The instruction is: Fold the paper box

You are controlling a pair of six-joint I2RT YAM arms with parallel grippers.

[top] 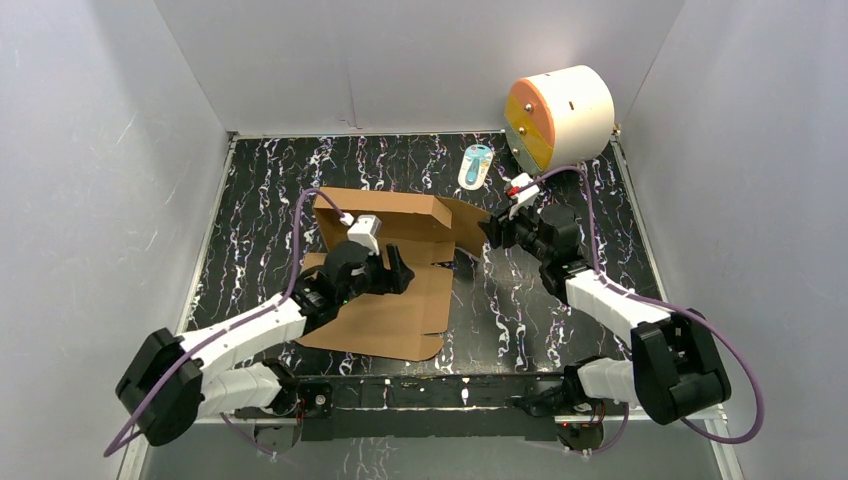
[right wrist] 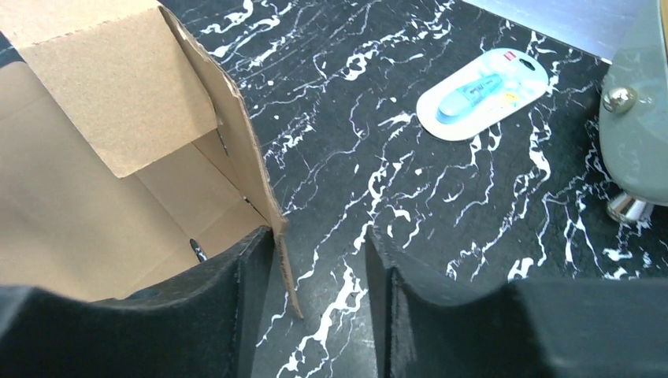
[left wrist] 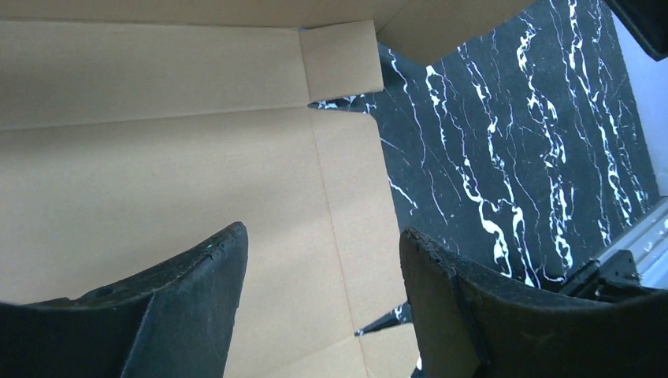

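Right wrist: half-open gripper (right wrist: 319,240) astride box (right wrist: 118,87)

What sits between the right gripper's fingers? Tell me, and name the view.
An upright flap edge of the paper box stands there, close beside one finger; the rest is bare marbled table. The right wrist view shows it.

Soft, even light falls from overhead, and the white enclosure walls (top: 90,150) throw it back with a cool, bluish cast. The paper box (top: 380,325) casts only a faint shadow on the black bench (top: 520,300), which is sharp in the overhead view. In the wrist views the left gripper (left wrist: 321,232) and right gripper (right wrist: 319,232) show near-black and slightly soft, while the paper box stays crisp. A metal stud (right wrist: 620,98), far right of the paper box, carries a small glare spot.
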